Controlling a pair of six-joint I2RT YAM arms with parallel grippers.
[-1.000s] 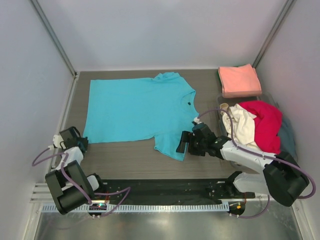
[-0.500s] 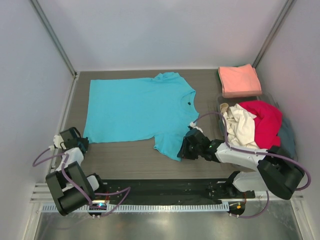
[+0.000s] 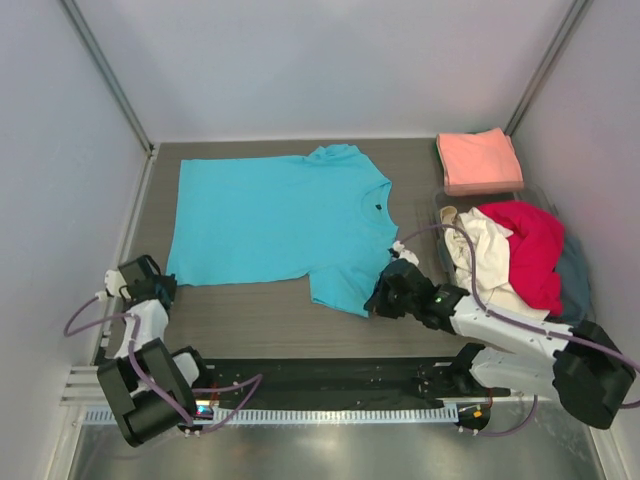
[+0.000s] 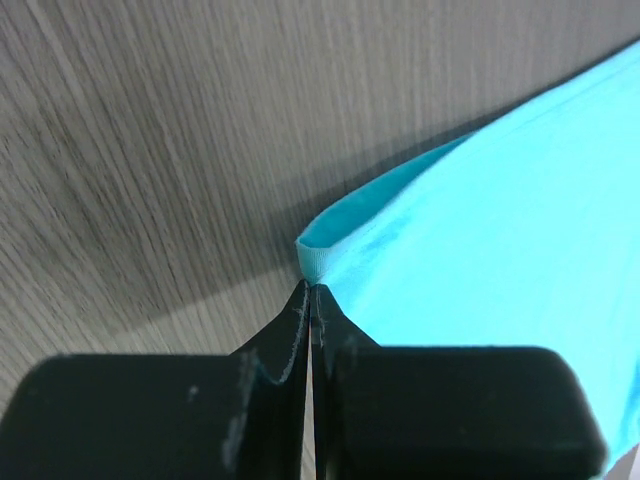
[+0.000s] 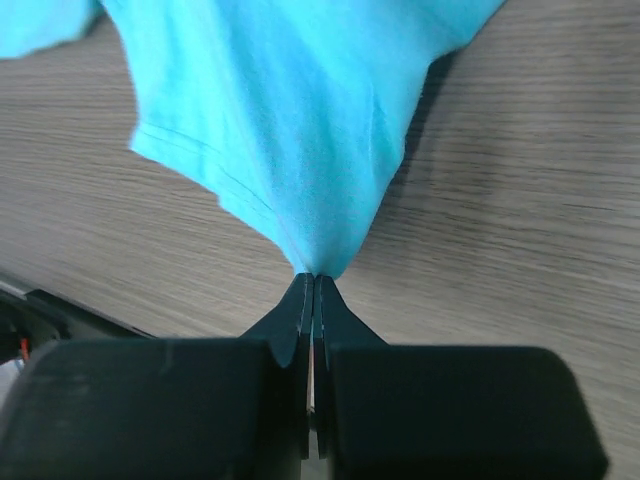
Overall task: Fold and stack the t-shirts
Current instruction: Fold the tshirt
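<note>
A turquoise t-shirt (image 3: 275, 220) lies spread flat on the wooden table, its collar with a small dark label toward the right. My left gripper (image 3: 163, 287) is shut on its near left hem corner (image 4: 318, 262). My right gripper (image 3: 376, 302) is shut on the near sleeve, and the cloth (image 5: 300, 130) rises in a tented peak from the fingertips (image 5: 312, 280). A folded salmon-pink t-shirt (image 3: 478, 160) lies at the back right. Red (image 3: 530, 245) and cream (image 3: 482, 250) t-shirts sit heaped at the right, over a grey-blue one (image 3: 576, 268).
Grey walls enclose the table on three sides. A black rail (image 3: 320, 378) with the arm bases runs along the near edge. The heap of shirts sits in a clear bin (image 3: 440, 200) at the right.
My right gripper has closed on the near sleeve of the turquoise t-shirt and drawn it slightly rightward. The left gripper has stayed shut on the hem corner.
</note>
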